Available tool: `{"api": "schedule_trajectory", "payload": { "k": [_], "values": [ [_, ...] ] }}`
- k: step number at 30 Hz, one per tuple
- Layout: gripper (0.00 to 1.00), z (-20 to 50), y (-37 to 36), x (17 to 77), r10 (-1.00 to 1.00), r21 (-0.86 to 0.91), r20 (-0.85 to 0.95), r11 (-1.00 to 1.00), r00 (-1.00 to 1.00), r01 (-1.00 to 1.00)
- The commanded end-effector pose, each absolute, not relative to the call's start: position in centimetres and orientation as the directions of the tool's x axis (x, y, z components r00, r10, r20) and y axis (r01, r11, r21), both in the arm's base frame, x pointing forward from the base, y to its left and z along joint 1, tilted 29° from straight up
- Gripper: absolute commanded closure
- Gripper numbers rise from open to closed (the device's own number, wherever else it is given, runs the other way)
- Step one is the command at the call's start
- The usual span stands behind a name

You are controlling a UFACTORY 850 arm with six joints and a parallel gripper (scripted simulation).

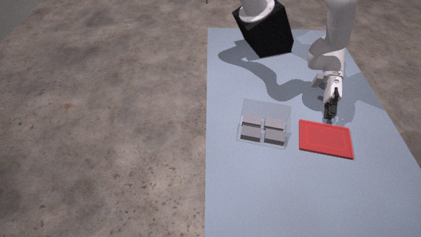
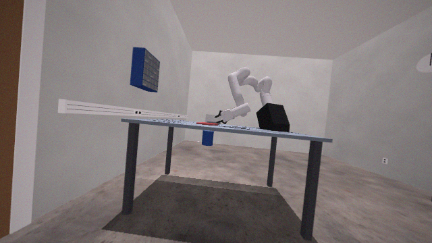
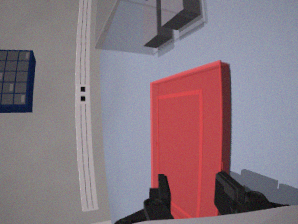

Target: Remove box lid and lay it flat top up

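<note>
The red lid (image 1: pixel 325 138) lies flat on the table with its top up, to the right of the clear box (image 1: pixel 264 126) and apart from it. The box is open and holds several grey blocks. My gripper (image 1: pixel 329 113) hangs just beyond the lid's far edge, close above the table, fingers half apart with nothing between them. In the wrist view the lid (image 3: pixel 192 143) stretches away from the two dark fingers, and the box (image 3: pixel 156 10) lies beyond it. The side view shows the lid (image 2: pixel 206 123) flat on the table top, with the gripper (image 2: pixel 220 118) low beside it.
The arm's black base (image 1: pixel 264 27) stands at the table's far end. The table's right edge runs close to the lid, and its left edge close to the box. A blue cabinet (image 2: pixel 145 69) hangs on the wall.
</note>
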State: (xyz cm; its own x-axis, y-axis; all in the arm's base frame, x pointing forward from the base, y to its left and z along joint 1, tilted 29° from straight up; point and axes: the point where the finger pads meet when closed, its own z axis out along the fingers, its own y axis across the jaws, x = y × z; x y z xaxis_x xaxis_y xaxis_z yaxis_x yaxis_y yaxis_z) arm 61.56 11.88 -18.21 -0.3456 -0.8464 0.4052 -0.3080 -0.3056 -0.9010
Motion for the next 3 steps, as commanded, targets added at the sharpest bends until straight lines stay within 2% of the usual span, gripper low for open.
{"api": "schedule_trajectory", "payload": {
  "k": [1,3],
  "values": [
    [0.52,-18.03,12.0,61.58,-0.847,-0.901,0.404,-0.305,-0.346,-0.307],
    [0.52,-18.03,12.0,61.58,-0.847,-0.901,0.404,-0.305,-0.346,-0.307]
  ]
}}
